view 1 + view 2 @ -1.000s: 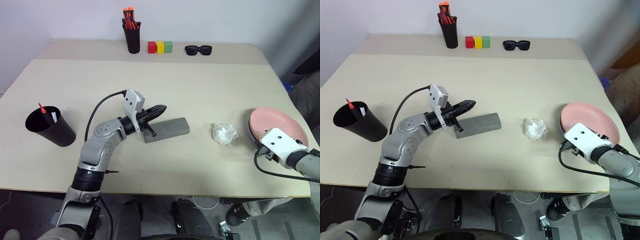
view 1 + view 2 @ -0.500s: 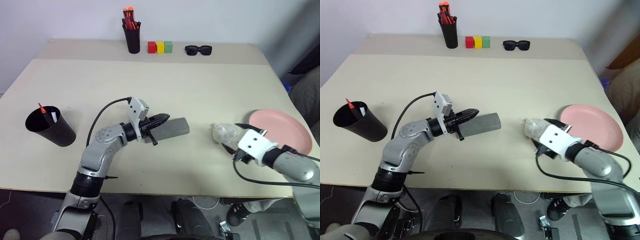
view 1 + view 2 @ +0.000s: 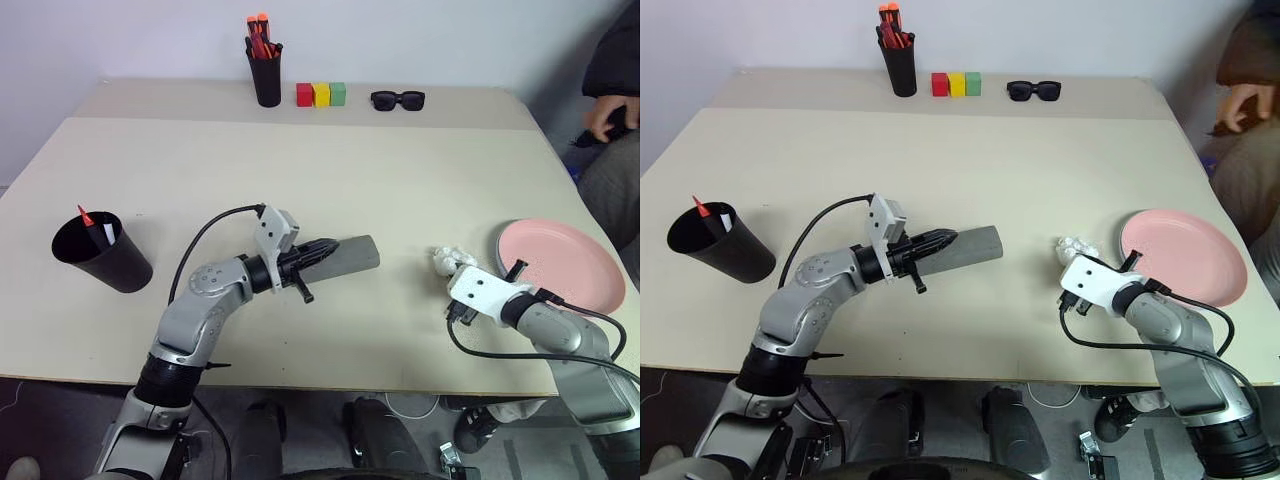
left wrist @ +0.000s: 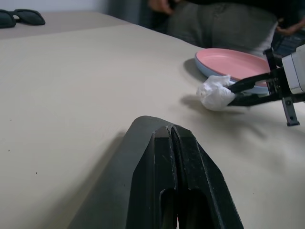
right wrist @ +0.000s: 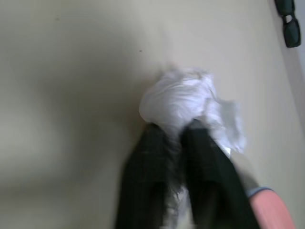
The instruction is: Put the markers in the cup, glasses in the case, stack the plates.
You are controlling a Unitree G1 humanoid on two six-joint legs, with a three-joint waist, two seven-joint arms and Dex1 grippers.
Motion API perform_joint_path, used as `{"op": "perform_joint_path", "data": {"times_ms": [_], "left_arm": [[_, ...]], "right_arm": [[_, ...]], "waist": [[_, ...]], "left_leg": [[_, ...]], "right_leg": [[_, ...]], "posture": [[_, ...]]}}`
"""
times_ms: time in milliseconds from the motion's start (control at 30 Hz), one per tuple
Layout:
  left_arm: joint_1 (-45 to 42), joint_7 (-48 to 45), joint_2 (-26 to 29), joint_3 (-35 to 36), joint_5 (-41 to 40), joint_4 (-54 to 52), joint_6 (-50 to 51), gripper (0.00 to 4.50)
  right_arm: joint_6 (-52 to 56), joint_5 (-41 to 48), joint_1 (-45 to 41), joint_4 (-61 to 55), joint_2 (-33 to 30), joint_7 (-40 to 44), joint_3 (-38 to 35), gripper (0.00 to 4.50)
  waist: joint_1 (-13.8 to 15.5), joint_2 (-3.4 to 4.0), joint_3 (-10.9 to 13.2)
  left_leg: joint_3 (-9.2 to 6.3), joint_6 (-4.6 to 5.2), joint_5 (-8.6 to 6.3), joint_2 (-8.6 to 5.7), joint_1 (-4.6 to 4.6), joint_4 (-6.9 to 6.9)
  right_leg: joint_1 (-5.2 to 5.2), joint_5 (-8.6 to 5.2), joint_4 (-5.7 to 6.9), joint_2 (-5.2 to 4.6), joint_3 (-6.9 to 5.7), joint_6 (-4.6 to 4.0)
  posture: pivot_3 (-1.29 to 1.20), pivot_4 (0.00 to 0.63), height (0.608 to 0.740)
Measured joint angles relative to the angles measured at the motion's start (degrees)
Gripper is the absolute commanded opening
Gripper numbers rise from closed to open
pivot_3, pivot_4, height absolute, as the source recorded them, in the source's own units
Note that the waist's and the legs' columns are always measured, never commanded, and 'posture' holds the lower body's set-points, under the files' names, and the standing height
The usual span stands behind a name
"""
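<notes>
Left eye view, far left: cup (image 3: 100, 254) on the bench (image 3: 300, 160), red and white markers (image 3: 95, 228) already poking out of it, so that step looks done.
Left pincer (image 3: 318, 249): clenched, empty, tips lying over the near end of the grey case (image 3: 345, 254), case closed and flat on the bench; can't tell if actually pressing on it.
Glasses: at the far edge of the bench, right of the coloured blocks, not in the case.
Right pincer (image 5: 174, 136): clamped on the crumpled white tissue (image 5: 183, 102), just left of the plates.
Plates: pink plate (image 3: 560, 265) sitting on a light blue plate (image 4: 224, 71), looks stacked.
Step in hand: clearing the tissue, not really a task item.
Next move: likely just lifting the wad off without nudging the plates right beside it.
</notes>
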Motion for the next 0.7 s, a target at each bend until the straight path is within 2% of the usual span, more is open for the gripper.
{"op": "perform_joint_path", "data": {"times_ms": [133, 300, 400, 567, 700], "left_arm": [[-0.2, 0.0, -0.6, -0.5, 0.3, 0.4, -0.2, 0.0], [-0.9, -0.4, -1.6, -1.4, 1.1, 2.8, -1.4, 0.0], [-1.2, -0.6, -1.6, -1.5, 1.9, 4.2, -2.8, 0.0], [-1.2, -0.2, -1.6, -1.6, 4.1, 5.8, -5.7, 0.0], [0.4, 2.9, -1.7, -0.1, 5.8, 5.8, -8.2, 0.0]], "right_arm": [[-0.2, -0.2, 0.9, -1.8, 0.0, -1.9, -4.4, 0.03], [2.8, -3.1, 3.5, -4.6, -0.8, -5.5, -14.0, 0.03], [5.7, -5.1, 5.9, -1.7, -1.3, -6.0, -16.0, 1.1], [6.7, -5.6, 5.4, 2.8, -1.4, -6.6, -16.1, 3.6], [4.8, -3.8, 0.6, 4.1, -1.5, -6.4, -16.0, 3.6]], "waist": [[0.1, 0.0, 0.0], [0.3, 0.0, 0.0], [0.1, 0.0, 0.0], [-0.4, 0.22, -0.1], [-0.4, 0.28, -0.2]], "left_leg": [[0.01, 0.0, 0.0, 0.0, -0.01, 0.0], [-0.01, 0.0, 0.0, -0.01, -0.01, 0.0], [0.01, 0.0, 0.0, -0.01, 0.0, 0.0], [0.03, 0.0, 0.0, 0.0, 0.04, -0.02], [0.04, 0.0, 0.0, 0.0, 0.05, -0.02]], "right_leg": [[0.0, 0.0, 0.0, 0.0, 0.0, 0.0], [0.02, 0.0, -0.01, 0.0, 0.0, 0.0], [0.02, 0.0, -0.01, -0.01, 0.0, 0.0], [0.01, 0.0, 0.01, 0.02, 0.04, 0.0], [0.01, 0.0, 0.01, 0.02, 0.06, 0.01]], "posture": [[0.0, 0.15, 0.74], [0.0, 0.15, 0.74], [0.0, 0.15, 0.74], [0.0, 0.15, 0.74], [0.0, 0.15, 0.74]]}}
